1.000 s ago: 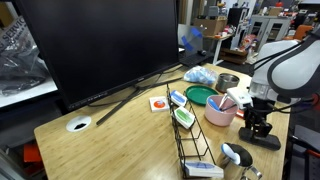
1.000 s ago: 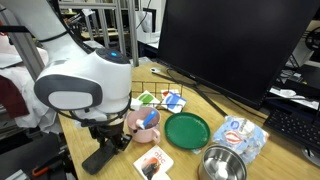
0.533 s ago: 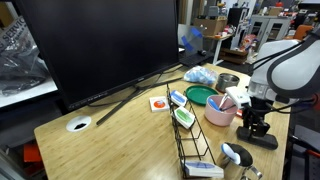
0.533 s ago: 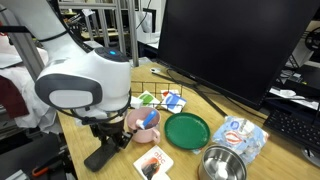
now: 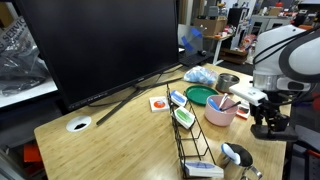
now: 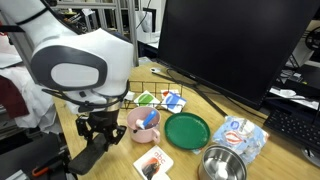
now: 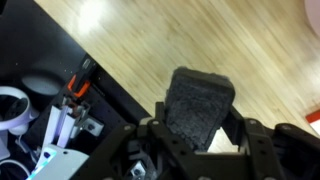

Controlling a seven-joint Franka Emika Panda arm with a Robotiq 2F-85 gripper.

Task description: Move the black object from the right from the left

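The black object (image 7: 198, 103) is a matte-black oblong bar clamped between my gripper's (image 7: 195, 138) jaws. In both exterior views the gripper (image 5: 268, 120) (image 6: 97, 136) holds it lifted above the wooden table, beside the pink bowl (image 5: 220, 113) (image 6: 143, 123). The bar (image 6: 86, 159) hangs tilted from the fingers over the table's edge. In an exterior view it (image 5: 272, 130) is plainly visible below the fingers.
A green plate (image 6: 187, 130), a metal bowl (image 6: 222, 163) and a picture card (image 6: 153, 161) lie near the pink bowl. A black wire rack (image 5: 195, 135) and a big monitor (image 5: 100, 45) stand on the table (image 5: 120, 140). The table's edge is close under the gripper.
The gripper has risen and shifted outward toward the table's edge, lifting the black bar off the table; before it was low at the table surface.
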